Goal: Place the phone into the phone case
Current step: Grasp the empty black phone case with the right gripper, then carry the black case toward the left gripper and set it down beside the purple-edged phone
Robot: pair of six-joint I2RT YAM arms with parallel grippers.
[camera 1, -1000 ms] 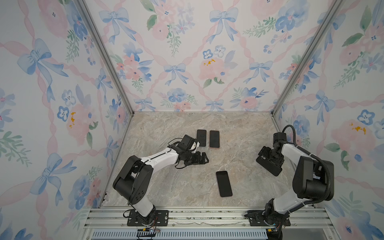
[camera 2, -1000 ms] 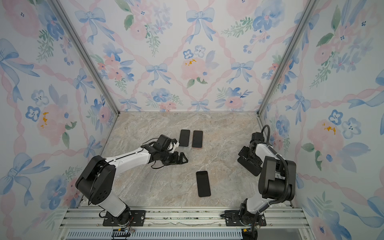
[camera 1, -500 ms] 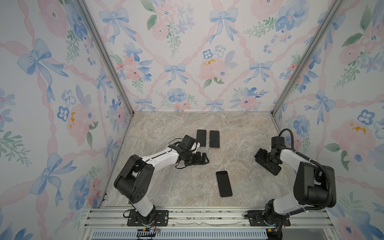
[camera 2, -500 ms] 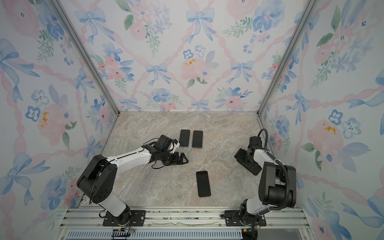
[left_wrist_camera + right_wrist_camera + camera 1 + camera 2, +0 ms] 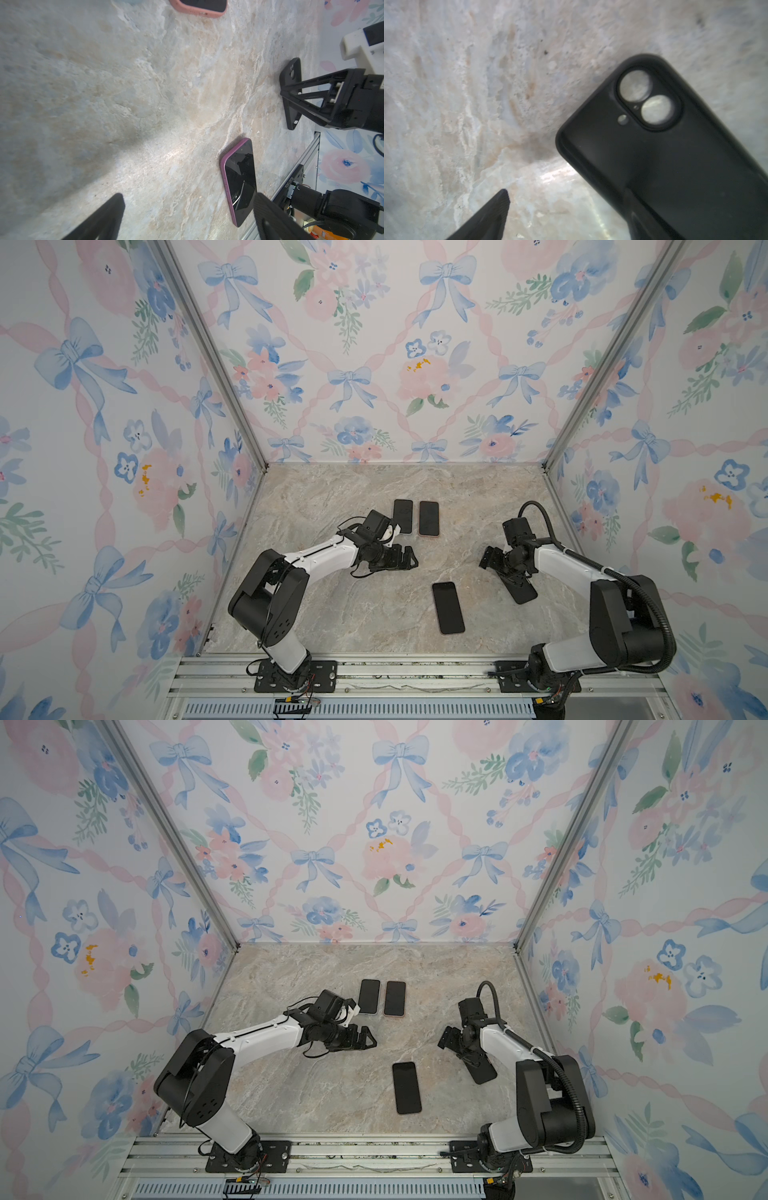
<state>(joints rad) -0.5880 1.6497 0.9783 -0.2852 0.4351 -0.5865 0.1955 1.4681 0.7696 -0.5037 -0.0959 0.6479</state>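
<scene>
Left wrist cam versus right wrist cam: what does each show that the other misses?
Left wrist only: the purple-cased phone, a pink-cased phone at the frame's edge, the open left gripper. Right wrist only: bare marble seen through the camera cutouts of the black phone case, so it holds no phone. Both: that case, the right gripper, the marble table.

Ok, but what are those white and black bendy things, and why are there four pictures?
Those are two robot arms, each ending in a pincer called a gripper. Two pictures look down from above and are almost the same, like two eyes. The other two come from small cameras on the arms' wrists. On the marble table lie three phones: two back phones side by side, and a front phone. A black phone case, empty, lies right by the right gripper. That gripper and the left gripper both stand open, and neither seems to hold anything.
</scene>
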